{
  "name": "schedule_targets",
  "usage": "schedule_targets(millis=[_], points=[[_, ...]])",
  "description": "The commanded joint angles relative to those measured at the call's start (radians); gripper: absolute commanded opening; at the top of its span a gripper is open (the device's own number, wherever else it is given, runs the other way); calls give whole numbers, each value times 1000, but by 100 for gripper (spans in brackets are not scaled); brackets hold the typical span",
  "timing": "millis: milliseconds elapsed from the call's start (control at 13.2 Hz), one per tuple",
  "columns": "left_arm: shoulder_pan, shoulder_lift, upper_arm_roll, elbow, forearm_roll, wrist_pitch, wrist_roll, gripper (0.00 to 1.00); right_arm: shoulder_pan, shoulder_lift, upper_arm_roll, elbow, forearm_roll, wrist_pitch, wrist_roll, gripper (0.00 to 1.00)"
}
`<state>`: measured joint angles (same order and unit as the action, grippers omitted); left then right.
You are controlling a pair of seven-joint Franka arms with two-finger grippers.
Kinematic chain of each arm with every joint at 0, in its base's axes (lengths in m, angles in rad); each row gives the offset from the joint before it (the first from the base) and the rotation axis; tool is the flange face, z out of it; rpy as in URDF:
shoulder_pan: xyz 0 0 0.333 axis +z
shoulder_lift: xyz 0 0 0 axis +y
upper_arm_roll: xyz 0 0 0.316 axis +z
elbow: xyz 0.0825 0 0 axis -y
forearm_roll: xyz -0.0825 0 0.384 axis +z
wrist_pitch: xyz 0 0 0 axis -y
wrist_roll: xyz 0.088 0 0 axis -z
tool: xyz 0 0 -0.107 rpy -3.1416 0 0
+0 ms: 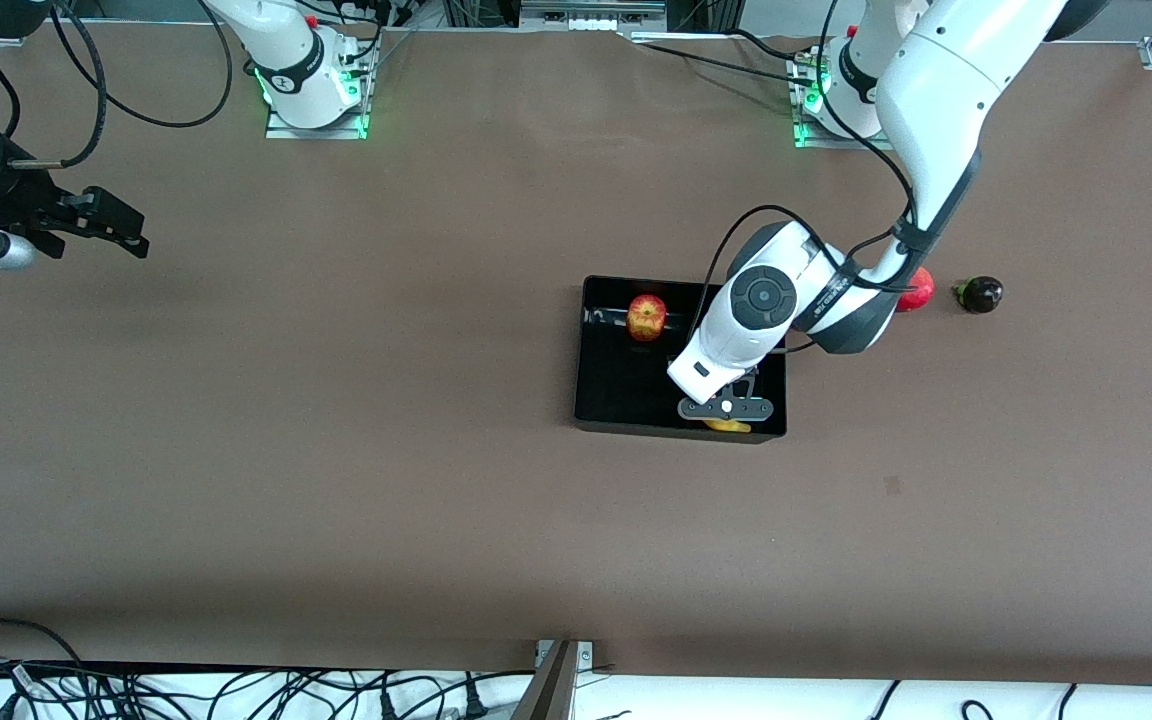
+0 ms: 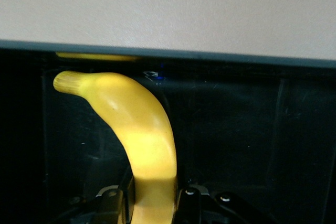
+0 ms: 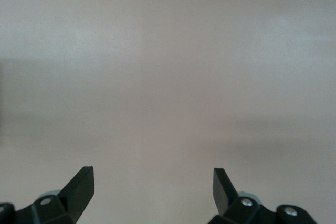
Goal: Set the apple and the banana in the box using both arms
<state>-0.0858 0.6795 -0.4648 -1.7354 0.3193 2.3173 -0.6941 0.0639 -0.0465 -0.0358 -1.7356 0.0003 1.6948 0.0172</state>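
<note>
On the brown table (image 1: 336,450) in the front view, we've got the black box (image 1: 598,390) sitting a bit toward the left arm's end, and the apple (image 1: 646,317) is already inside it, close to the wall farthest from the camera. The left gripper (image 1: 726,408) hangs over the box's near wall, and only a sliver of the banana (image 1: 726,425) pokes out yellow under it. Beside the box, toward the left arm's end, there's a plain red fruit (image 1: 921,290) half hidden by the arm, and a dark round fruit (image 1: 980,294) next to that; neither one is ours. The right gripper (image 1: 96,225) waits well off over the table at its own end, nothing in it.

Left wrist view: the left gripper (image 2: 153,205) is clamped on the banana (image 2: 136,135), with the black fingers (image 2: 113,203) pressing each side of its lower part. The banana's stem end curves up toward the box rim (image 2: 210,56), and the dark glossy box floor is right under it. We can't tell if the fruit touches the floor yet.

Right wrist view: the right gripper (image 3: 152,187) has its fingers spread wide, with just bare table below.

So we figure the banana drop is the step in hand. To do it well, we'd get the whole banana inside the near wall, go low, then let go gently so it doesn't tip over the rim or roll into the apple
</note>
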Motion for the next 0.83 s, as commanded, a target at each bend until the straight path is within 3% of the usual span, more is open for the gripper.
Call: schedule_targets(millis=[0, 76, 151, 227, 303, 454, 757], points=[[6, 23, 0, -45, 46, 71, -22, 17, -7, 5, 8, 18, -2, -4, 3, 100], [6, 25, 0, -70, 52, 89, -33, 17, -7, 5, 8, 18, -2, -4, 3, 100], [8, 25, 1, -87, 52, 109, -42, 29, -7, 5, 8, 18, -2, -4, 3, 100], [8, 28, 3, -96, 52, 109, -59, 52, -7, 5, 8, 18, -2, -4, 3, 100], [8, 29, 5, -104, 53, 103, -80, 58, -7, 5, 8, 18, -2, -4, 3, 100], [12, 22, 5, -102, 53, 62, -120, 100, -7, 5, 8, 18, -2, -4, 3, 100], [24, -82, 6, -21, 31, -213, -151, 100, -7, 5, 8, 18, -2, -4, 3, 100]])
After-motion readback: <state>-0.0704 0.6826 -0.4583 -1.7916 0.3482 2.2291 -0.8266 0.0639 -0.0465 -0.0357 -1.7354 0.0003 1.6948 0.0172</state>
